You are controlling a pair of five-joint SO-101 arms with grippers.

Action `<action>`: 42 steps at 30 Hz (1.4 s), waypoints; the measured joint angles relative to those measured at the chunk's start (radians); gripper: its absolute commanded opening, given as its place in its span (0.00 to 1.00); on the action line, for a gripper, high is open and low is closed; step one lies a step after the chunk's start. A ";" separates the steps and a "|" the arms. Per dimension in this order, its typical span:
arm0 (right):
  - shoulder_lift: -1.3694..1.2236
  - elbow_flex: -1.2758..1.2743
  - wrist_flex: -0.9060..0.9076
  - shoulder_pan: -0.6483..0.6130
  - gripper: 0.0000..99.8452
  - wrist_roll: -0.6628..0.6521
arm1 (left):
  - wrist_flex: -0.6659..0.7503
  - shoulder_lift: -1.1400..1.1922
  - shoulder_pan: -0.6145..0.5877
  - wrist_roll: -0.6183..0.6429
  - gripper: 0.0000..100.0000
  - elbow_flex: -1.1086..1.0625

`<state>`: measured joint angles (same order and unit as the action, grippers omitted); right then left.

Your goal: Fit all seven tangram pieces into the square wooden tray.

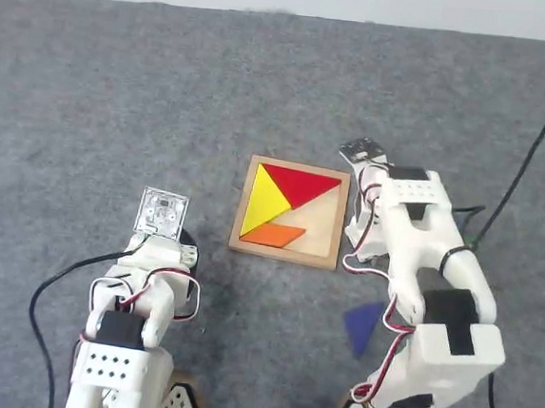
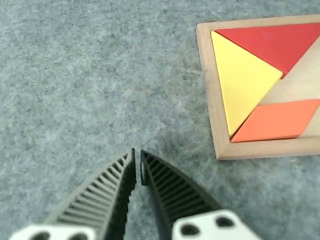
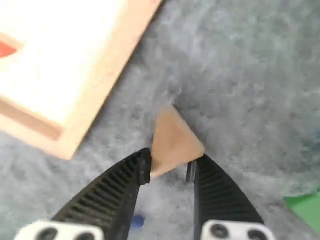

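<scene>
A: Entry one, the square wooden tray [image 1: 283, 254]?

B: Pale wood with a raised rim, lying flat on the grey felted tabletop [image 1: 120, 86] between the two arms. It holds a red triangle [image 1: 301, 184] along the far edge, a yellow triangle [image 1: 264, 201] against the left wall and an orange parallelogram [image 1: 273, 234] along the near edge. All are smooth and matte, and the yellow one touches both others. The remaining floor is bare wood.

A: Loose pieces?

B: A tan triangle [image 3: 172, 137] of plain wood sits just beside the tray's right rim. The ribbed black fingers [image 3: 120, 190] of the right end effector [image 3: 169, 167] pinch it. A blue piece [image 1: 362, 325] lies on the felt nearer the bases, partly hidden by the right arm.

A: The left end effector [image 2: 137, 154]?

B: Narrow, its tips almost touching, holding nothing, over felt left of the tray.
</scene>
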<state>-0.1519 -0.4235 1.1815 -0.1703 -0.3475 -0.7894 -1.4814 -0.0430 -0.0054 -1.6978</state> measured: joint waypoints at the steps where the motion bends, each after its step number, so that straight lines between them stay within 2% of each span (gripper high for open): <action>1: 0.023 0.006 0.020 -0.005 0.21 0.012 | 0.000 0.000 0.000 0.000 0.02 0.000; 5: 0.144 0.040 0.080 -0.020 0.20 0.072 | 0.000 0.000 0.000 0.000 0.02 0.000; 11: 0.172 0.035 0.052 -0.017 0.21 0.094 | 0.000 0.000 0.000 0.000 0.02 0.000; 28: 0.169 -0.038 -0.021 -0.018 0.21 0.089 | 0.000 0.000 0.000 0.000 0.02 0.000; 35: 0.126 -0.101 -0.160 -0.017 0.21 0.086 | 0.000 0.000 0.000 0.000 0.02 0.000; 42: 0.069 -0.101 -0.192 -0.017 0.21 0.043 | 0.000 0.000 0.000 0.000 0.02 0.000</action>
<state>-0.0829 -0.5247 0.9897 -0.1872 -0.3046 -0.7894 -1.4814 -0.0430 -0.0054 -1.6978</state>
